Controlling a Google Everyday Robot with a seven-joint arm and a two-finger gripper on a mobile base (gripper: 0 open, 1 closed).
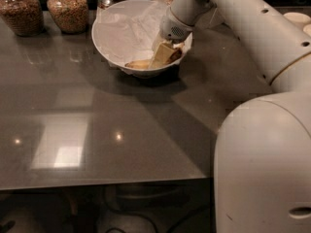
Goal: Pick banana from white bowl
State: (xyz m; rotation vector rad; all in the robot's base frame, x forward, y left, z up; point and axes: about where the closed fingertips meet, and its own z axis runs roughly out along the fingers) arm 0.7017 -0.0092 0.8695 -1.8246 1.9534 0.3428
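Note:
The white bowl (112,42) stands at the back of the grey table, lined with crumpled white paper. The banana (137,63) lies low in the bowl near its front rim, pale yellow with brown streaks; its left part and browned right end show. My gripper (164,56) reaches down into the bowl from the right, and its tan fingers (161,56) are at the banana's middle, hiding that part. The white arm comes from the upper right.
Several glass jars of brown grains (68,8) stand along the table's back edge, left of and behind the bowl. Small cream bowls (297,19) sit at the far right. My white base (265,169) fills the lower right. The table's front edge (97,183) runs along the bottom.

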